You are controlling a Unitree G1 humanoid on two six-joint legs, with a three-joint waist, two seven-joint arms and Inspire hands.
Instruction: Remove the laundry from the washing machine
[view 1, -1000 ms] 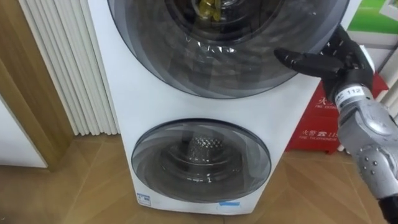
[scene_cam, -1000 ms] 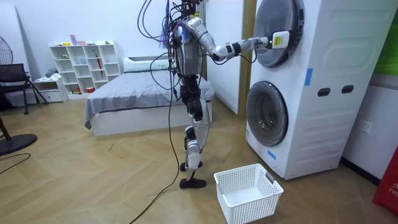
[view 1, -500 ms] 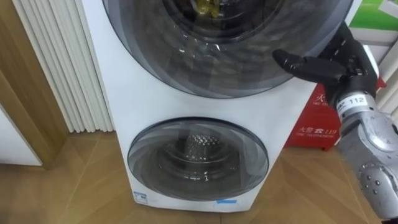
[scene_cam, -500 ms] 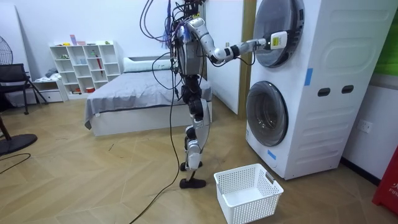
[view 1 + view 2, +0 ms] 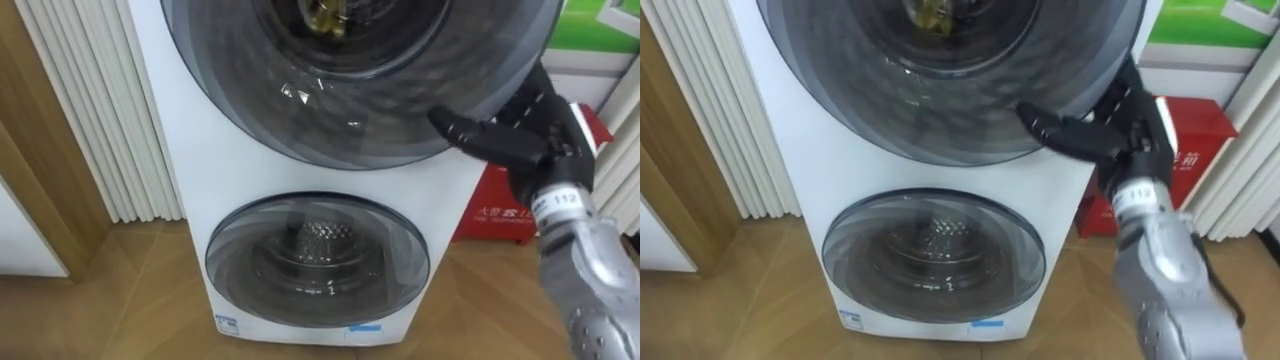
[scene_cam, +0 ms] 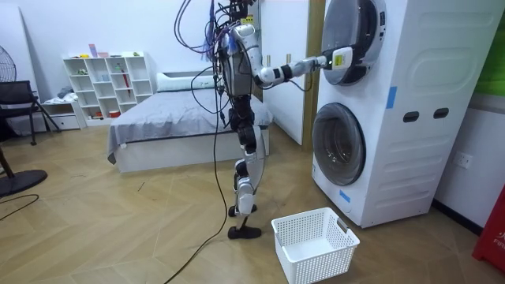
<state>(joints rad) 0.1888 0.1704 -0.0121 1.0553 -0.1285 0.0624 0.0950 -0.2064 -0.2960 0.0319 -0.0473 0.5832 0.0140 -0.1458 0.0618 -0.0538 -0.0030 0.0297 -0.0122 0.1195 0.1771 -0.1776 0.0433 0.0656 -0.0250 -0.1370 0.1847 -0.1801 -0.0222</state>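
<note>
A white stacked washing machine stands right in front of me, with a round dark-glass upper door and a lower door. Through the upper glass a yellowish piece of clothing shows inside the drum. My right hand grips the upper door's right rim, thumb on the front glass and fingers curled behind the edge. In the room view the right hand holds the upper door, which stands slightly out from the machine's front.
A white laundry basket sits on the wooden floor beside my feet, before the lower door. A red box stands right of the machine, white slats left of it. A bed lies behind me.
My right hand has drawn back toward my body with the upper door's rim in it, and the door has swung a little outward. The eye views shifted slightly.
</note>
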